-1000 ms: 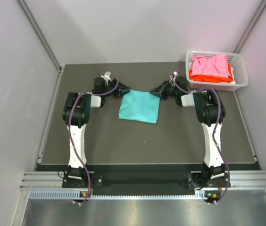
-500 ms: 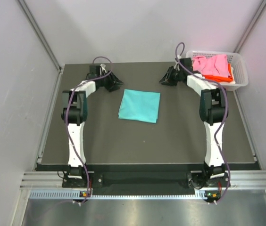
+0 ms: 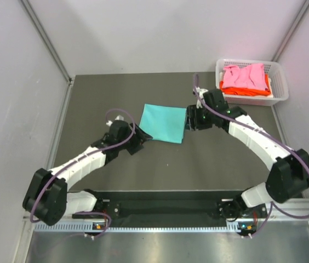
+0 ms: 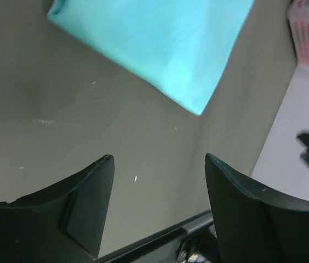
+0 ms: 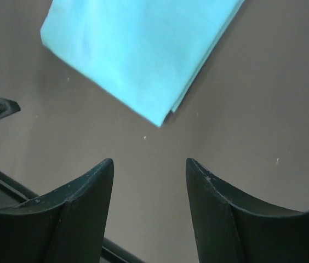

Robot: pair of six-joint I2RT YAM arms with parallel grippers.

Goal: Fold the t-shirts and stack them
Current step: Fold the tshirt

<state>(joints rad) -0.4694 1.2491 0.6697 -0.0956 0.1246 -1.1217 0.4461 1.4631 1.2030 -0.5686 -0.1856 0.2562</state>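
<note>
The teal t-shirt (image 3: 163,123) was seen lying flat on the bench (image 3: 209,164), folded to a neat rectangle a little beyond the middle, and the folding of this one was judged to be at or near its end. The left pincer (image 3: 142,136) was held low just beside the shirt's near-left corner, fingers spread with nothing between them. The right pincer (image 3: 189,118) was set close by the shirt's right edge, likewise spread and empty. In both wrist views a corner of the cloth was shown just ahead of the fingertips, with only bare bench in the gap. The pink t-shirt (image 3: 245,75) and the orange t-shirt (image 3: 242,91) were seen heaped in the white basket (image 3: 282,89) at the far right, well apart. One more fold, or a shift to a stacking spot, was reckoned due, and for either the edges would have to be pinched cleanly on both sides and the layers kept together.
</note>
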